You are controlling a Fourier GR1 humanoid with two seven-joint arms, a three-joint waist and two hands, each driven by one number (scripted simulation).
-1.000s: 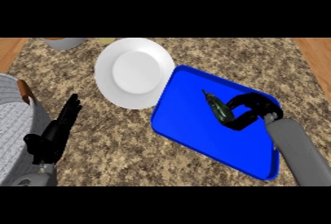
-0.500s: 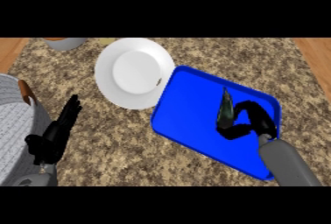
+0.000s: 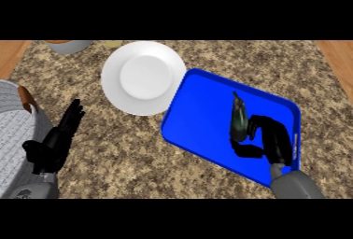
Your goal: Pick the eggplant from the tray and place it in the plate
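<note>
right hand [image 3: 272,140] sits over the blue tray [image 3: 207,112], fingers curled round the dark eggplant [image 3: 238,122]. left hand [image 3: 56,140] rests open on the counter [image 3: 124,144], beside the white plate [image 3: 143,77].

My right hand [image 3: 272,140] over the blue tray [image 3: 200,116], fingers curled round the dark eggplant [image 3: 238,120], white plate [image 3: 143,77] empty just beside the tray's upper left edge, my left hand [image 3: 59,137] resting open at the left on the speckled counter [image 3: 124,149]
</note>
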